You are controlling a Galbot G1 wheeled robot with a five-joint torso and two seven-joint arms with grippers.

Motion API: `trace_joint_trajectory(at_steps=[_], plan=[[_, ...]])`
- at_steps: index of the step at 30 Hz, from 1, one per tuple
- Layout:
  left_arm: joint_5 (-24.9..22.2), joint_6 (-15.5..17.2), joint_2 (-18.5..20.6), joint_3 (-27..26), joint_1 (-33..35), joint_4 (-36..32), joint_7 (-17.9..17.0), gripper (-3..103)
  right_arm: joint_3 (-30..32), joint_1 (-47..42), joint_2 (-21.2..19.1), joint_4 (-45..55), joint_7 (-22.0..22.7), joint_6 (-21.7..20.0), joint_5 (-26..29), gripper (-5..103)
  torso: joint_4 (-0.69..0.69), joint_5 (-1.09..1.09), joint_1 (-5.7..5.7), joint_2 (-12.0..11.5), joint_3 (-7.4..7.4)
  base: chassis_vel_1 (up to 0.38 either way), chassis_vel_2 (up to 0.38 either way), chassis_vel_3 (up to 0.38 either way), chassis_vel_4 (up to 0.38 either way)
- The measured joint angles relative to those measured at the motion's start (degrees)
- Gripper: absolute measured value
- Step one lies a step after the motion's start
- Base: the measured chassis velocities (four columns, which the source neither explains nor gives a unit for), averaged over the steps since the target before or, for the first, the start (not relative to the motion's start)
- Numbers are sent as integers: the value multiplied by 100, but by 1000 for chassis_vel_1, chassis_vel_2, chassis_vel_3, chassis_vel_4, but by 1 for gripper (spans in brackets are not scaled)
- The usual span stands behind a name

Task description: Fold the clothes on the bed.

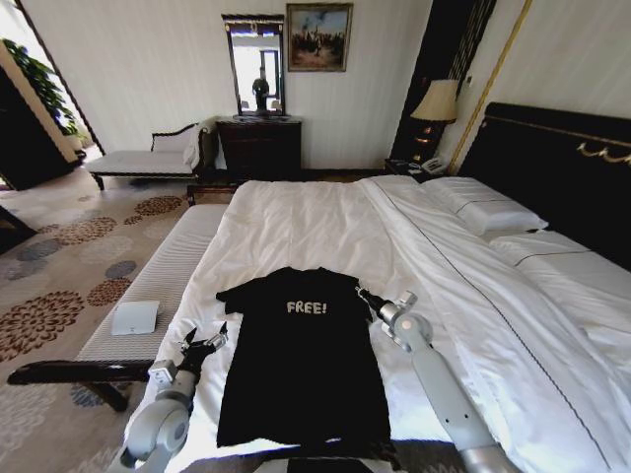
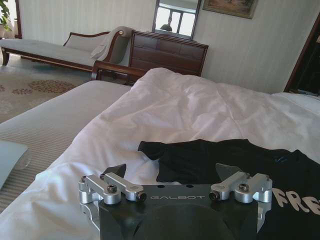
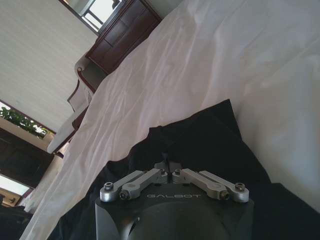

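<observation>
On the near end of the large white-sheeted bed with the dark wood headboard (image 1: 325, 222), the black short-sleeved soft-fabric T-shirt with white "FREE!" lettering (image 1: 304, 370) is lying flat, chest up, collar toward the far end and hem toward the robot. The left sleeve is spreading outward, and the cloth is showing only slight creases. The left gripper (image 1: 209, 342) is hovering just beside the shirt's left sleeve, over the duvet edge, its fingers (image 2: 114, 172) spread apart with nothing between them. The right gripper (image 1: 366, 297) is sitting at the right sleeve, its fingers (image 3: 161, 166) pressed together, seemingly pinching the black fabric. White bedding is lying open all around the shirt, wide on the right and far sides. A pale striped upholstered bench (image 1: 163, 281) is running along the bed's left edge.
</observation>
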Motion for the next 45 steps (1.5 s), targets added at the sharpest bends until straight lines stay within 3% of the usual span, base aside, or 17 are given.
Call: trace_joint_trajectory(at_steps=[9,19,28,30,32,36,38,40,42,43,45], plan=[[-87,19,46,-208,164,-135,2,100,-329,216,308,-321,-33,47,-230,0,1,0,0,0,0,0,0,0,0],[-128,19,57,-298,205,-174,19,100,-700,257,236,-670,-166,140,-534,0,0,1,0,0,0,0,0,0,0],[-146,19,56,-318,229,-222,18,100,-753,249,298,-696,-167,154,-471,-1,0,1,0,0,0,0,0,0,0],[-146,19,51,-331,255,-240,18,100,-752,293,345,-702,-133,167,-390,10,2,1,0,0,0,0,0,0,0],[-146,19,51,-341,264,-251,19,100,-745,308,365,-701,-115,186,-331,10,2,0,0,0,0,0,0,0,0],[-156,19,52,-372,285,-279,20,100,-677,292,385,-560,-30,212,-158,31,1,0,0,0,0,0,0,0,0],[-156,19,52,-374,289,-280,20,100,-672,257,369,-507,-15,212,-151,31,1,0,0,0,0,0,0,0,0],[-155,20,40,-373,289,-281,20,100,-653,176,328,-414,4,212,-163,41,0,0,0,0,0,0,0,0,0],[-153,20,36,-367,287,-282,20,100,-636,148,317,-384,7,211,-180,41,0,0,0,0,0,0,0,0,0],[-148,22,26,-352,279,-286,20,100,-588,94,296,-324,14,212,-242,53,1,1,0,0,0,0,0,0,0],[-139,24,8,-328,263,-296,20,100,-356,-129,198,-87,23,251,-428,58,2,1,0,0,0,0,0,0,0]])
